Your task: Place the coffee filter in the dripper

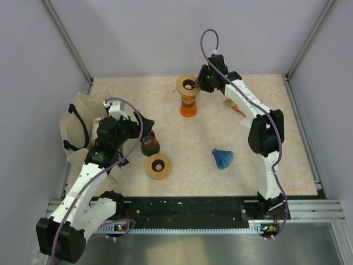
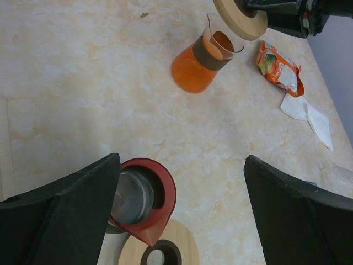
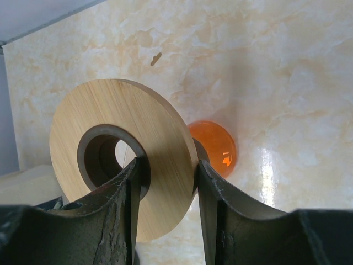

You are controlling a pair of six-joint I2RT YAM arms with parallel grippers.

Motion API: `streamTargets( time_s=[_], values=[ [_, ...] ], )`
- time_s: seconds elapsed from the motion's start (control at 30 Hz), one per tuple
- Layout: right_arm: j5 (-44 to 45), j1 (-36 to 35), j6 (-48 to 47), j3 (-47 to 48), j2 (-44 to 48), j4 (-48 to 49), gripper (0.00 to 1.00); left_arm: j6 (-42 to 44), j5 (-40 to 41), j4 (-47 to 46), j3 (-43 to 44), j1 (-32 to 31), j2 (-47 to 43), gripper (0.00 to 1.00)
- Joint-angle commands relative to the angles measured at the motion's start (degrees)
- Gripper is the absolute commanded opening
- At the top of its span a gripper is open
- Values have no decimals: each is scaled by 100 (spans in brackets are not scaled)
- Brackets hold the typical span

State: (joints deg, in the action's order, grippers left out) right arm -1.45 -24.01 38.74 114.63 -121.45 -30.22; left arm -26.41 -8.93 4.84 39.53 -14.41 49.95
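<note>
Coffee filter (image 1: 222, 158) lies flat on table (image 1: 193, 141), tip direction unclear.

Two wooden rings (image 1: 188, 85) (image 1: 158, 166), two carafes (image 1: 188, 106) (image 1: 149, 145), one blue filter (image 1: 223, 158), one snack packet (image 2: 277, 65), one cloth bag (image 1: 66, 132)

A holed disc (image 3: 138, 116) sits tilted between the fingers of my right gripper (image 3: 165, 165). The carafe (image 3: 218, 146) stands directly beneath it, at the far side of the table (image 1: 138, 94); I can't tell whether the disc and carafe touch. To the right of that gripper a packet (image 2: 278, 66) lies on the table, with a sheet of paper (image 2: 306, 113) just beside it on my side.

My left gripper (image 2: 182, 159) hangs spread above a spouted cup (image 2: 157, 187), which sits toward its left finger. A second holed disc (image 2: 176, 243) lies just beside the cup, on the near side. The filter (image 1: 223, 158) lies well to the right of my left gripper and nearer the bases than my right gripper. A bag (image 1: 77, 127) lies to the left of my left arm.
</note>
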Motion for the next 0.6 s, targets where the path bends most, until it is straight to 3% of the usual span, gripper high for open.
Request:
streamTargets(
  time_s=[0.0, 0.57],
  values=[
    [-74, -113, 46, 788, -361, -238, 22, 101, 110, -150, -77, -9, -161, 99],
    [470, -262, -165, 851, -283, -670, 24, 93, 216, -141, -94, -9, -161, 99]
  ],
)
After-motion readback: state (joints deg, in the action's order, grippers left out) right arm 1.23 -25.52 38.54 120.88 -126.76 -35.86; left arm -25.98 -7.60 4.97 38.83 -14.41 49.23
